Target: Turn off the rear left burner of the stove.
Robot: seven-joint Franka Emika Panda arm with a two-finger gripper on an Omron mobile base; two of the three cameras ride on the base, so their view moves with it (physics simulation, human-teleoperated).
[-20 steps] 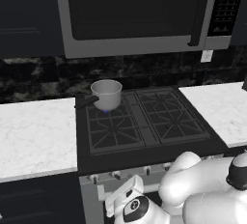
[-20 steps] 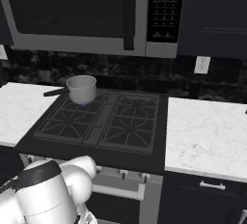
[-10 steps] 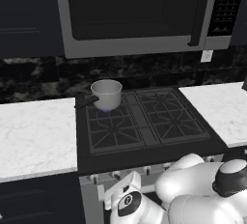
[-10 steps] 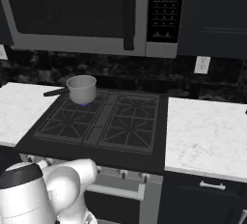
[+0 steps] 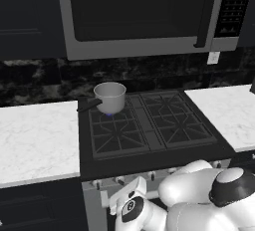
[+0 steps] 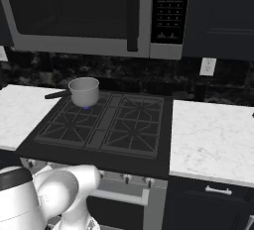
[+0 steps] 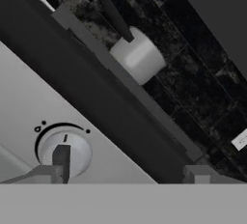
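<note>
- One stove (image 5: 149,148) with four burners; the rear left burner (image 5: 108,114) burns blue under one small pot (image 5: 109,97).
- One microwave (image 5: 144,11) hangs above.
- One knob (image 7: 64,149) fills the hand view's lower left.
- The arm is folded low before the stove front; the gripper (image 7: 123,174) is released, fingers wide apart, one finger (image 7: 61,162) over the knob.

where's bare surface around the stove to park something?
Bare: the white counter left of the stove, and the white counter on its right. Three grate sections are also bare. Occupied: the rear left burner, lit, with the saucepan on it.
</note>
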